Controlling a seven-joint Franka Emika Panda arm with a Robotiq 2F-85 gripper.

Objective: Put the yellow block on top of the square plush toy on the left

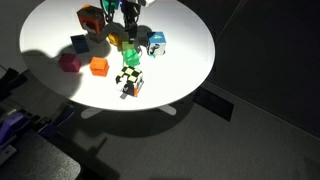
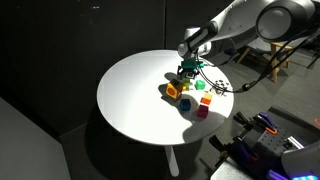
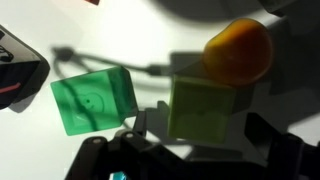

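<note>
In the wrist view the yellow block point(image 3: 207, 108), a pale yellow-green cube, sits on the white table between my gripper's point(image 3: 200, 130) two dark fingers. The gripper is open, with a finger close on each side of the block and a thin gap on both sides. The square plush toy point(image 1: 90, 17), orange, stands at the table's far side, left of the gripper point(image 1: 128, 22) in an exterior view. The gripper point(image 2: 188, 70) hangs low over the cluster of blocks.
A darker green block point(image 3: 92, 100) lies just left of the yellow block and a round yellow-orange piece point(image 3: 240, 50) just behind it. A blue-and-white cube point(image 1: 157, 43), a checkered cube point(image 1: 131, 80), an orange block point(image 1: 98, 66) and a magenta block point(image 1: 69, 62) lie around.
</note>
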